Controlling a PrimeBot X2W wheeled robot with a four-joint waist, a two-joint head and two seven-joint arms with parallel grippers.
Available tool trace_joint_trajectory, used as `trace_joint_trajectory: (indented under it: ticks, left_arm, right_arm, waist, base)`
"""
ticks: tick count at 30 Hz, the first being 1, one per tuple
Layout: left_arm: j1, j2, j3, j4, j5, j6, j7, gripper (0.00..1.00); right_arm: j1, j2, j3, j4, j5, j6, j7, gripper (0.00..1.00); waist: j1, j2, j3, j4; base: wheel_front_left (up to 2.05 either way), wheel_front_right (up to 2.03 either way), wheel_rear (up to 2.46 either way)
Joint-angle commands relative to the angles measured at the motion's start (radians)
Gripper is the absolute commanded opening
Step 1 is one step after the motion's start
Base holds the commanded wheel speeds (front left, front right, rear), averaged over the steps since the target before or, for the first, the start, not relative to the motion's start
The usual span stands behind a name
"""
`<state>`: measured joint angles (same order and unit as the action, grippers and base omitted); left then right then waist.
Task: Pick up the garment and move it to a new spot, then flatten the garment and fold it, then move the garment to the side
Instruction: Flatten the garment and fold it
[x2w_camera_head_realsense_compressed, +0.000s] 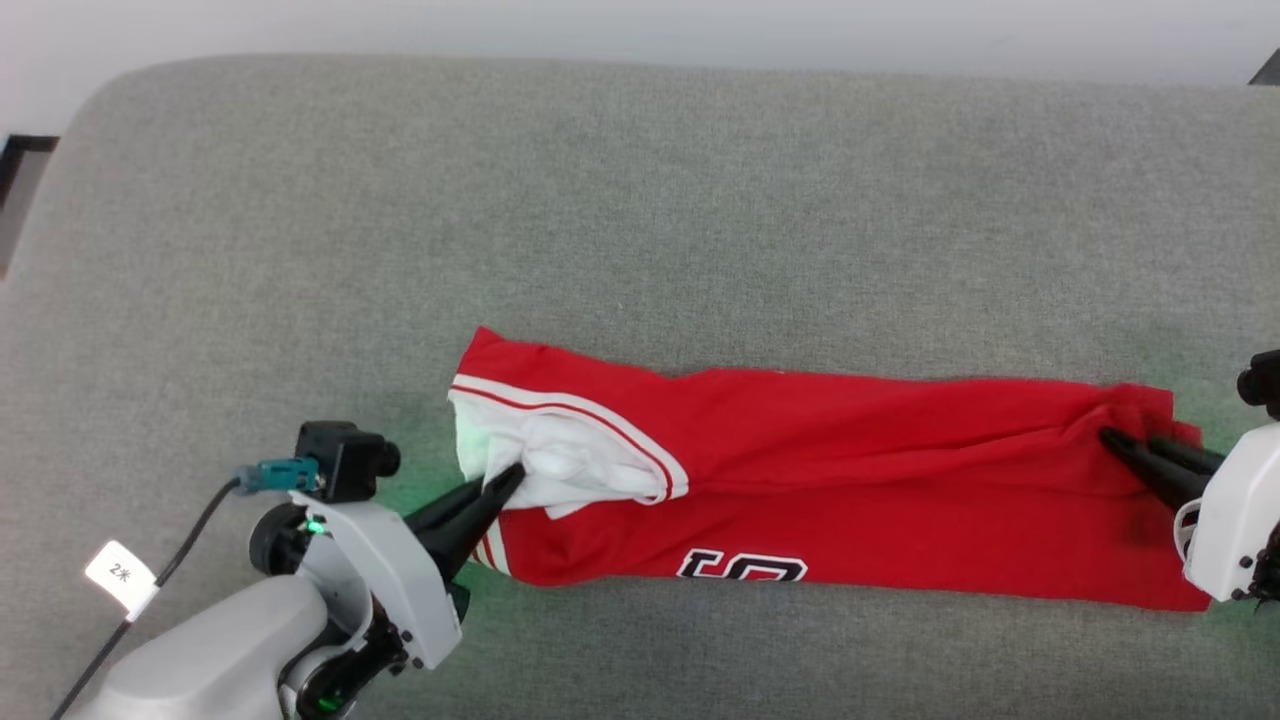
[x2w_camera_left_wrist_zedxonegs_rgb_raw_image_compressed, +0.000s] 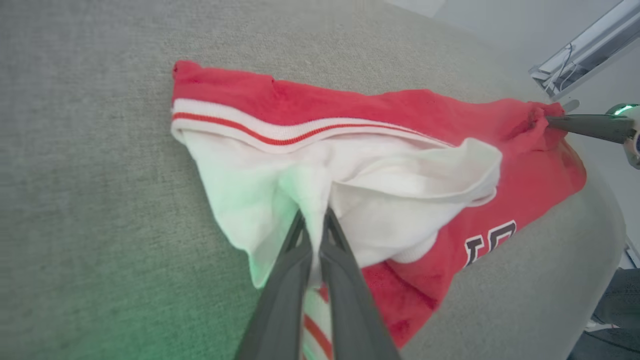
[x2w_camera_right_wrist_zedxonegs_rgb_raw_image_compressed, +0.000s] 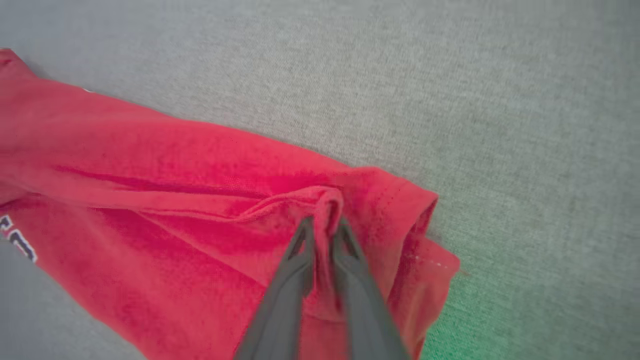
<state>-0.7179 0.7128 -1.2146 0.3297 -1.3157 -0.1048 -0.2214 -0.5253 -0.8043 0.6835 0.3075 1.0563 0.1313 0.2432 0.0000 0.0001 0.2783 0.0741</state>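
Clamping left fingers (x2w_camera_head_realsense_compressed: 470, 510) on the white end and right fingers (x2w_camera_head_realsense_compressed: 1150, 462) on the red end of the red-and-white soft-fabric jersey (x2w_camera_head_realsense_compressed: 800, 480), lying half-folded lengthwise on the grey fabric surface (x2w_camera_head_realsense_compressed: 640, 200), apparently needing further folds and moving aside.

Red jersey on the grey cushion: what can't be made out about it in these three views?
Black white-outlined number: head view, its lower part is tucked under the red soft-fabric jersey's near fold; unreadable.
Left gripper: left wrist view, how many layers it pinches is hidden between its fingers.
Right gripper: head view, its arm is cut off by the right edge.
Jersey's underside: all views, hidden by its upper layer.
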Motion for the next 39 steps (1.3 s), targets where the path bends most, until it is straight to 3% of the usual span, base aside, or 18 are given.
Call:
trace_joint_trajectory:
  ticks: [1,6,12,21,31,32,33,34,35,39]
  left_arm:
    - [0.009,-0.009,0.013,0.002,0.01,-0.003,-0.015,1.0]
    - [0.057,-0.04,0.098,-0.014,0.048,0.043,-0.042,1.0]
    - [0.234,-0.143,0.417,-0.086,0.202,0.106,-0.042,1.0]
    - [0.428,-0.316,0.677,-0.079,0.51,0.067,-0.043,1.0]
    - [0.554,-0.476,0.954,-0.14,0.926,0.049,-0.043,1.0]
    - [0.56,-0.487,0.977,-0.146,0.962,0.045,-0.043,1.0]
    - [0.56,-0.487,0.977,-0.146,0.962,0.045,-0.043,1.0]
    - [0.573,-0.512,1.014,-0.156,1.016,0.036,-0.043,1.0]
    - [0.578,-0.523,1.032,-0.161,1.038,0.03,-0.043,1.0]
    - [0.588,-0.546,1.075,-0.172,1.095,0.012,-0.043,1.0]
  right_arm:
    - [0.011,0.001,-0.015,-0.007,0.011,-0.001,-0.008,1.0]
    - [0.058,-0.034,-0.058,-0.023,0.048,-0.001,-0.002,1.0]
    - [0.145,-0.069,-0.135,-0.002,0.139,-0.001,0.031,1.0]
    - [0.212,-0.082,-0.192,0.1,0.215,-0.002,0.155,1.0]
    - [0.216,0.057,-0.161,0.154,0.153,0.003,0.282,1.0]
    - [0.216,0.075,-0.159,0.154,0.148,0.004,0.295,0.8]
    - [0.216,0.075,-0.159,0.154,0.148,0.004,0.295,0.8]
    - [0.21,0.105,-0.16,0.151,0.142,0.005,0.313,0.31]
    - [0.204,0.115,-0.167,0.153,0.137,0.005,0.308,0.0]
    - [0.187,0.135,-0.193,0.162,0.116,0.005,0.293,0.0]
  waist:
    - [0.0,-0.0001,-0.014,0.005]
    - [0.0,-0.0001,-0.038,0.028]
    - [0.0,-0.0001,-0.05,0.082]
    - [0.0,-0.0001,-0.051,0.16]
    - [0.0,-0.0001,-0.063,0.177]
    - [0.0,-0.0001,-0.062,0.175]
    - [0.0,-0.0001,-0.062,0.175]
    - [0.0,-0.0001,-0.055,0.168]
    - [0.0,-0.0001,-0.051,0.165]
    - [0.0,-0.0001,-0.043,0.15]
  base:
    - [0.0,0.0,0.0]
    - [0.0,0.0,0.0]
    - [0.0,0.0,0.0]
    - [0.0,0.0,0.0]
    - [0.0,0.0,0.0]
    - [0.0,0.0,0.0]
    - [0.0,0.0,0.0]
    - [0.0,0.0,0.0]
    - [0.0,0.0,0.0]
    - [0.0,0.0,0.0]
